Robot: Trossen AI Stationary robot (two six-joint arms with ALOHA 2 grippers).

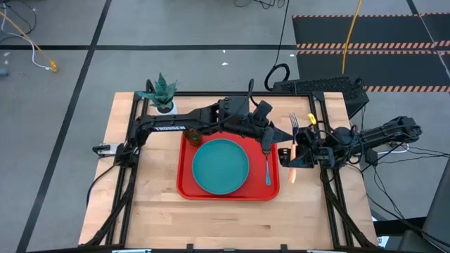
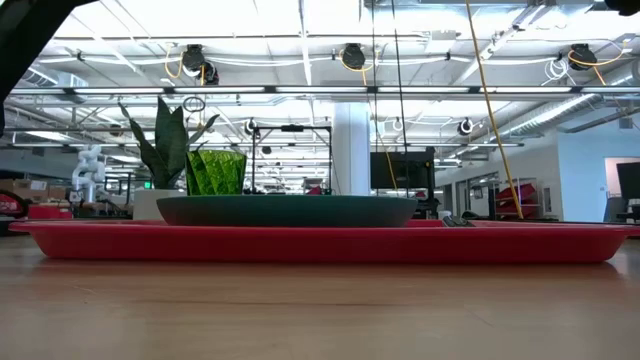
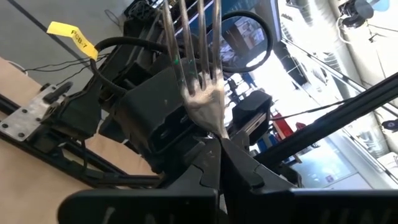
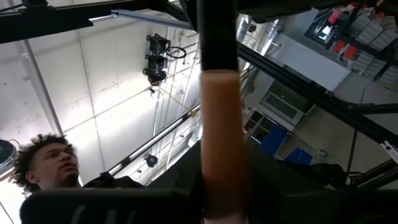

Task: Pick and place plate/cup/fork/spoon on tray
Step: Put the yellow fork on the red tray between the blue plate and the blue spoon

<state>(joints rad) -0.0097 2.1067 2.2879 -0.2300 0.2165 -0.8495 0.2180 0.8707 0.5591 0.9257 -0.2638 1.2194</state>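
Wooden table (image 1: 232, 225) stands on a grey floor, and behind it the low view shows a big hall with bright ceiling lamps. I see the fork (image 1: 294, 124) beside the right rim of the tray (image 1: 184, 169), not on it. Its long axis runs from the far edge to the near edge, with the tines far and the orange handle near.

My left gripper (image 3: 219, 144) is clamped together on the fork's neck, just under the tines. My right gripper (image 1: 301, 156) is at the handle, but whether it grips I cannot tell.

On the tray lie the plate (image 1: 221, 166), the spoon (image 1: 268, 169) along the right side, and the cup (image 2: 215, 172) in the far left corner. Near the front edge the wood is open.
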